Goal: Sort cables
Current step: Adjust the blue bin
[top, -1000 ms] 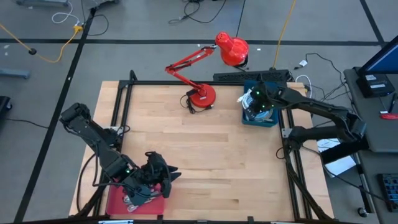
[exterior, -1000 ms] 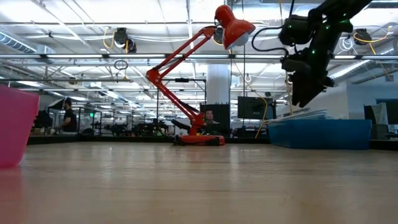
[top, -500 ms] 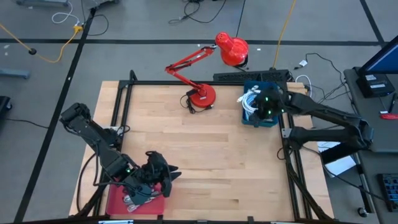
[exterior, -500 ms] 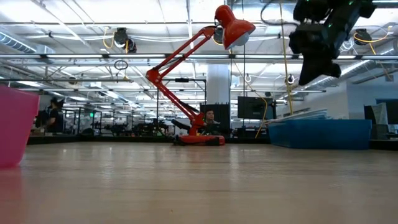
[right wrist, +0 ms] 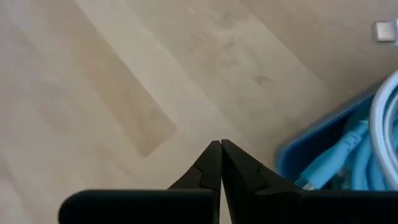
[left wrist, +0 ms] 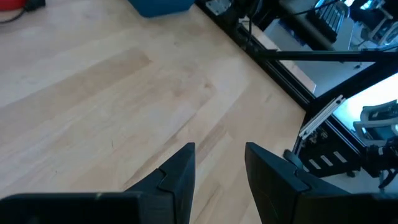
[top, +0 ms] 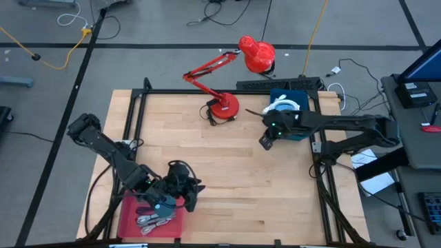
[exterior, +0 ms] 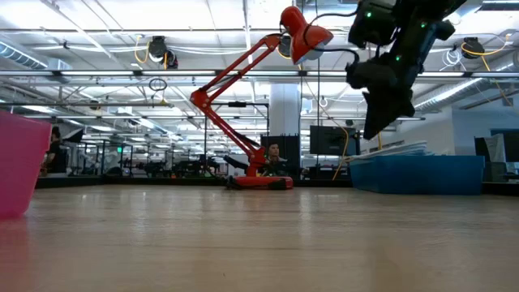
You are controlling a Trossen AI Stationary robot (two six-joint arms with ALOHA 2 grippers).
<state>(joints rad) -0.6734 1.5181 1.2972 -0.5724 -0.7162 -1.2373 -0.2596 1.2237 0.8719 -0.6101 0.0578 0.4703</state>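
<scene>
A blue bin (top: 301,133) at the table's far right holds coiled white cable (top: 284,105) and light-blue cable (right wrist: 345,158). My right gripper (top: 265,142) is shut and empty. It hangs above the bare wood just left of that bin, as the right wrist view (right wrist: 220,144) and low view (exterior: 375,128) show. A pink bin (top: 129,215) at the near left holds short bundled cables (top: 153,219). My left gripper (top: 193,188) is open and empty at the pink bin's right edge, pointing toward the table's right, with only wood ahead of it (left wrist: 219,148).
A red desk lamp (top: 224,105) stands at the far middle, its head (top: 256,55) past the far edge and its black cord by the base. A black frame (top: 207,91) rims the table. Bare wood lies between the two bins.
My right gripper has risen from over the blue bin, then gone toward the table's left and near edge and come down beside the bin's left side, and has closed. My left gripper has shifted a little toward the table's right, off the pink bin.
</scene>
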